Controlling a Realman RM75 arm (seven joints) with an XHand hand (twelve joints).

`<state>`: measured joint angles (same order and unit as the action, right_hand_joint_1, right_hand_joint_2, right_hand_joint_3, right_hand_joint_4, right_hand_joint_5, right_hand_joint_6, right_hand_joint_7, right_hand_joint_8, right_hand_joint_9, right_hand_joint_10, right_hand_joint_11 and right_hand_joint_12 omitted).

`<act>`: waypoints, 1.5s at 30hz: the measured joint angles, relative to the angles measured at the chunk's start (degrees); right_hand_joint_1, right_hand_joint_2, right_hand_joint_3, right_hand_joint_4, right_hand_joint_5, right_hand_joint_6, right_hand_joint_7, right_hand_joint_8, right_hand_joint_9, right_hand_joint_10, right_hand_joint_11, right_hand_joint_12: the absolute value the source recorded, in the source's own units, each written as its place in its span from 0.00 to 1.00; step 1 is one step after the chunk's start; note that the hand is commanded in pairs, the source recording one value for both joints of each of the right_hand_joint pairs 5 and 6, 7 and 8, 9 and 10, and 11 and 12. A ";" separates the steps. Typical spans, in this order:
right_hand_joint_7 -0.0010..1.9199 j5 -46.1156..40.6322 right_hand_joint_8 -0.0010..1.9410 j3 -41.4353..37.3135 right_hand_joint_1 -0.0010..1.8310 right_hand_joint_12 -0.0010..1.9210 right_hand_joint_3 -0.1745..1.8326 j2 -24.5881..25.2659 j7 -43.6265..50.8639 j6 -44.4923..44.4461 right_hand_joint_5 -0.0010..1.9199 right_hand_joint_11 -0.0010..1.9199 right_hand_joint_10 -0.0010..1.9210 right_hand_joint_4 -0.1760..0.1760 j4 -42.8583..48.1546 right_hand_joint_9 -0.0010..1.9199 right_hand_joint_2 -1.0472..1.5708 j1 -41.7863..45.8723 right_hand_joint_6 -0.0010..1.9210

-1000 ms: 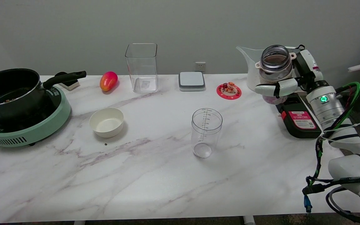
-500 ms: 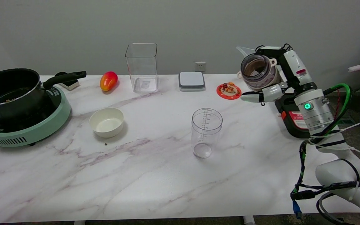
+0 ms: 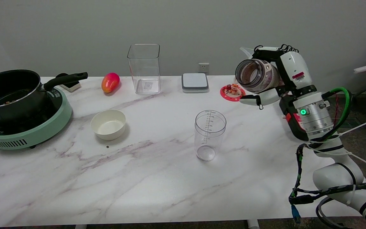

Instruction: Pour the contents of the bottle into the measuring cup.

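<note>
My right hand [image 3: 273, 78] grips a clear wide-mouthed bottle [image 3: 256, 75] with brownish contents, held in the air at the table's right rear. The bottle is tipped over toward the left, its open mouth facing left and toward the camera. The clear measuring cup [image 3: 209, 134] with printed graduations stands upright and empty at the table's middle, below and to the left of the bottle's mouth, well apart from it. One finger [image 3: 253, 100] juts out under the bottle.
A black and red device [image 3: 292, 124] lies on the table under my forearm. A red coaster with small figures [image 3: 232, 91], a grey-lidded box [image 3: 194, 82], a tall clear container [image 3: 144, 68], a mango [image 3: 110, 82], a white bowl [image 3: 108, 124] and a pot on a green cooker [image 3: 17, 105] stand around.
My right hand has carried the bottle leftward toward the measuring cup and tipped it from upright to nearly on its side. The cup has not moved.
</note>
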<state>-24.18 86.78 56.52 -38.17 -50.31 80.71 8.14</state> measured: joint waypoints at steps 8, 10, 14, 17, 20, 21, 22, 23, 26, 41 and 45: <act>0.77 0.88 0.76 2.12 0.74 0.63 0.28 0.52 4.73 -3.35 0.86 0.63 0.71 0.50 -1.47 0.71 0.88 -0.91 0.86; 0.77 1.42 0.77 2.51 0.74 0.63 0.27 0.70 5.75 -4.07 0.86 0.63 0.71 0.50 -1.88 0.71 0.88 -1.06 0.86; 0.78 2.69 0.77 3.41 0.73 0.63 0.26 1.09 8.43 -5.69 0.87 0.63 0.71 0.50 -2.76 0.71 0.89 -1.38 0.87; 0.78 3.31 0.77 4.22 0.73 0.63 0.26 1.33 10.14 -6.50 0.86 0.63 0.71 0.50 -3.32 0.71 0.89 -1.58 0.86; 0.78 3.84 0.77 5.08 0.73 0.63 0.26 1.69 11.82 -7.20 0.86 0.63 0.71 0.50 -4.04 0.71 0.89 -1.87 0.86; 0.78 3.97 0.77 5.34 0.73 0.63 0.26 1.80 12.25 -7.38 0.86 0.63 0.71 0.50 -4.30 0.71 0.89 -1.96 0.86; 0.78 4.15 0.77 5.57 0.73 0.63 0.26 1.93 12.76 -7.57 0.86 0.63 0.71 0.50 -4.54 0.71 0.89 -2.07 0.86; 0.78 4.25 0.77 5.78 0.73 0.63 0.26 2.03 13.16 -7.71 0.86 0.63 0.71 0.50 -4.75 0.71 0.89 -2.16 0.86; 0.78 4.63 0.77 6.31 0.73 0.63 0.26 2.31 14.35 -8.15 0.86 0.63 0.71 0.50 -5.30 0.71 0.89 -2.43 0.86; 0.78 5.35 0.77 7.92 0.74 0.63 0.26 3.18 21.16 -12.05 0.85 0.63 0.71 0.50 -7.67 0.71 0.88 -3.01 0.85; 0.78 5.36 0.77 8.22 0.74 0.63 0.26 3.31 22.46 -12.92 0.85 0.63 0.71 0.50 -8.08 0.71 0.88 -3.06 0.85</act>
<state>-18.83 95.01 59.83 -15.70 -63.23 72.63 5.08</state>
